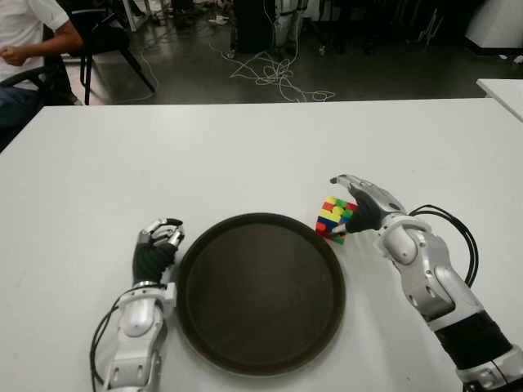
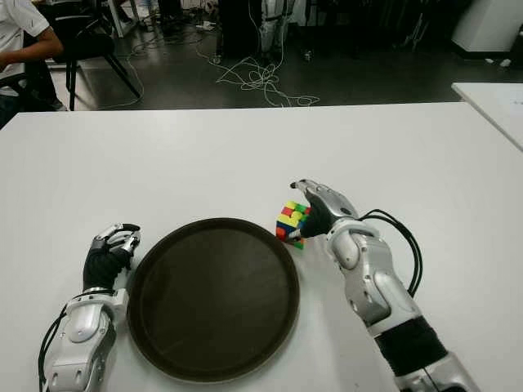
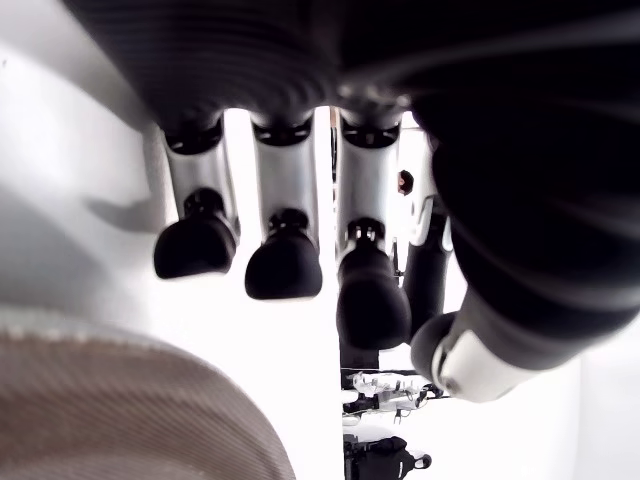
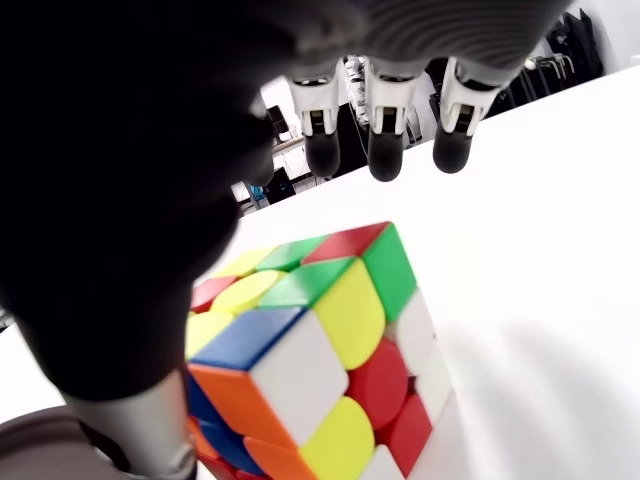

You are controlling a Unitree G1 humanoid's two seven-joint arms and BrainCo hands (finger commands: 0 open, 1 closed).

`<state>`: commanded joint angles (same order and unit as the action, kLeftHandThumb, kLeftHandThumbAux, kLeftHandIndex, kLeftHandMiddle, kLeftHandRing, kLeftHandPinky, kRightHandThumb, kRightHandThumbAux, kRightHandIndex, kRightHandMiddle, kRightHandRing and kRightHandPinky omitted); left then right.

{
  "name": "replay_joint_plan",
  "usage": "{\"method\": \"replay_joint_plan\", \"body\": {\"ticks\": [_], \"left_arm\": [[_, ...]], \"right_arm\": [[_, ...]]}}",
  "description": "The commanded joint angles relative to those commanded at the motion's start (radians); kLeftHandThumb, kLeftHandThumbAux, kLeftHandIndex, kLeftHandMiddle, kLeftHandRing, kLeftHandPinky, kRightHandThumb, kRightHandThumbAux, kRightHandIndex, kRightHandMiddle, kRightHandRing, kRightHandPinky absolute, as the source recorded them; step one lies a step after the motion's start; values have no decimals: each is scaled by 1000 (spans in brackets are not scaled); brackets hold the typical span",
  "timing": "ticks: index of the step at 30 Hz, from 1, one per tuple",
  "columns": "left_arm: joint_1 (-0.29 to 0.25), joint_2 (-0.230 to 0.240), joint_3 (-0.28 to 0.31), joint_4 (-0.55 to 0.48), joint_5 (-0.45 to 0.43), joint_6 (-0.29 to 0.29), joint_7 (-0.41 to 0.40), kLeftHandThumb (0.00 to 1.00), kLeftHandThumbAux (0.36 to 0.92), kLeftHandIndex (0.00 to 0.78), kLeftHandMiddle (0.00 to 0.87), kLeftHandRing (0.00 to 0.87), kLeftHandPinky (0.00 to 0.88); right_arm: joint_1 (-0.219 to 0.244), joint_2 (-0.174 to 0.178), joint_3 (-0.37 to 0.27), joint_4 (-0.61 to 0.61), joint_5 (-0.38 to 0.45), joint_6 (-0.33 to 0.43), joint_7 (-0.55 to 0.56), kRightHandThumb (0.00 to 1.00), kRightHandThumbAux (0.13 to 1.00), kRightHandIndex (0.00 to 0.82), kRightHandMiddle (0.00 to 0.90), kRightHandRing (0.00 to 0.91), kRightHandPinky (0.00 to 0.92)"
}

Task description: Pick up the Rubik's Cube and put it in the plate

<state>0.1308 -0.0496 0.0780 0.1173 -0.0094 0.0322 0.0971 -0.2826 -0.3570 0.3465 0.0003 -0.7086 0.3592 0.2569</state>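
Observation:
The Rubik's Cube (image 1: 334, 218) stands tilted on the white table (image 1: 245, 147), just off the right rim of the round dark plate (image 1: 261, 294). My right hand (image 1: 350, 206) arches over the cube from the right. In the right wrist view the cube (image 4: 320, 340) fills the lower middle; the straight fingers (image 4: 386, 140) reach past it without touching, and the thumb sits against its lower side. The hand is open around the cube. My left hand (image 1: 159, 237) shows beside the plate's left rim, loosely bent and holding nothing (image 3: 300, 280).
A person (image 1: 24, 41) sits on a chair beyond the table's far left corner. Cables (image 1: 274, 73) lie on the dark floor behind the table. Another white table's corner (image 1: 502, 90) shows at the far right.

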Motion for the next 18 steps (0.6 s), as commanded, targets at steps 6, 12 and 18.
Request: {"method": "replay_joint_plan", "body": {"ticks": [6, 12, 18], "left_arm": [[-2, 0, 0, 5, 1, -6, 2, 708, 705, 443, 808, 815, 803], [-5, -5, 4, 11, -2, -5, 6, 710, 705, 444, 809, 817, 811], [-4, -7, 3, 11, -2, -9, 7, 711, 704, 444, 806, 817, 807]], "right_arm": [[-5, 2, -1, 20, 10, -35, -23, 0, 843, 34, 84, 87, 88], [-16, 14, -6, 68, 25, -90, -68, 0, 867, 42, 83, 86, 93], [-23, 17, -8, 104, 34, -139, -96, 0, 906, 46, 84, 89, 106]]}}
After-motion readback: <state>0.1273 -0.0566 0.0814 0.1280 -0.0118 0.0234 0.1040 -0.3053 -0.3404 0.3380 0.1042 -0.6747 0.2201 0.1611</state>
